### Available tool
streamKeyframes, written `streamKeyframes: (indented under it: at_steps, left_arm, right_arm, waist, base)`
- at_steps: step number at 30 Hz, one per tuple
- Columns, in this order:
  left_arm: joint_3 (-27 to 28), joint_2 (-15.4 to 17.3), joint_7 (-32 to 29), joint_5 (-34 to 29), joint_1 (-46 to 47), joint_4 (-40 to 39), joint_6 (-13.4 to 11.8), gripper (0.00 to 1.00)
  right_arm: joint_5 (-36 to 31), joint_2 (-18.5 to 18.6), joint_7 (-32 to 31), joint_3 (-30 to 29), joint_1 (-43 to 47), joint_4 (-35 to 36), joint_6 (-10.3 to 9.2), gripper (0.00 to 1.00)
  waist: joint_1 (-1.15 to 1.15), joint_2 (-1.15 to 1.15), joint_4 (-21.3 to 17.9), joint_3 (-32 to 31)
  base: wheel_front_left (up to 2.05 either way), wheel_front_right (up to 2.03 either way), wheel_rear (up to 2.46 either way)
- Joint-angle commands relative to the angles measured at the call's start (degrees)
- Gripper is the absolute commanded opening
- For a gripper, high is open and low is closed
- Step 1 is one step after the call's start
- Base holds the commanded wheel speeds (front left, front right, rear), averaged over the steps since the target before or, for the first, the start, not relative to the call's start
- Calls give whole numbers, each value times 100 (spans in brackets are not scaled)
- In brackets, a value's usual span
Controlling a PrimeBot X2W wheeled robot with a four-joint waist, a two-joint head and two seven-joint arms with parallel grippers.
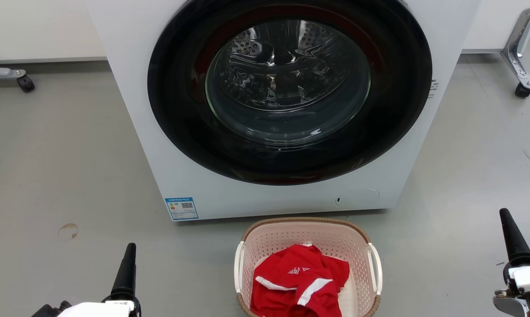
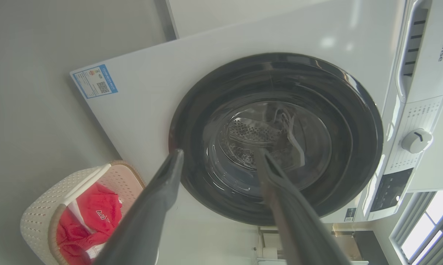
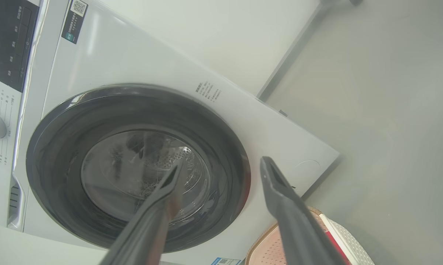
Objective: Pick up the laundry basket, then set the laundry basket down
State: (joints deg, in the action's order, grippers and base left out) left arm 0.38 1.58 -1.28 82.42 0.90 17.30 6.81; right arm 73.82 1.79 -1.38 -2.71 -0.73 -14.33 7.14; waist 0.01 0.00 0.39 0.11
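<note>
The laundry basket [image 1: 335,241] is sitting on the floor [image 1: 71,176] before the washer [image 1: 137,132]. The left gripper [image 2: 218,154] and right gripper [image 3: 221,165] are flanking it, fingers spread, probably positioning to reach its side handles [image 1: 375,268].
</note>
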Motion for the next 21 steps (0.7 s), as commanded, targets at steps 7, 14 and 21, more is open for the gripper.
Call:
streamKeyframes:
  at_steps: [7,14,21]
  left_arm:
    - [-46,73,171,-630,218,-99,-24,100]
    - [-98,78,290,-1017,222,-125,-66,100]
    - [-183,82,410,-1426,249,-131,-83,100]
  right_arm:
    - [-816,236,198,153,-121,250,14,100]
    - [-1471,303,316,350,-103,310,16,100]
    - [-2038,366,434,542,-79,357,18,100]
  waist:
    - [-1,0,12,-10]
    - [-1,0,21,-34]
    - [-1,0,42,-59]
  base:
    - [0,0,0]
    - [0,0,0]
    - [0,0,0]
